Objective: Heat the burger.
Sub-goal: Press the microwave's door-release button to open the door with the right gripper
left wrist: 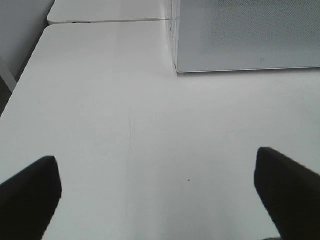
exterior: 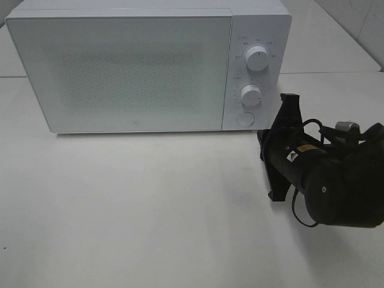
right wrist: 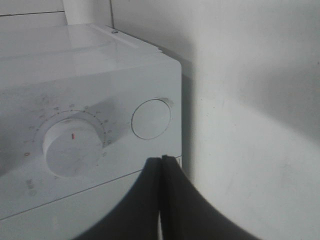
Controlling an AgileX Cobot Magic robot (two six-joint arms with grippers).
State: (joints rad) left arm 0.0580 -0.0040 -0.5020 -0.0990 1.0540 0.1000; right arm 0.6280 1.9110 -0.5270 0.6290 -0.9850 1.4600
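Closed right claw (right wrist: 161, 159) just before microwave (right wrist: 90, 65) round button (right wrist: 151, 119)

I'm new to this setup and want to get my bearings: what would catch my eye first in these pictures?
A white microwave with its door closed takes up the back of the white table. Its right panel carries an upper dial, a lower dial and a round button. The black right tool, jaws shut, points at that panel close to the button.
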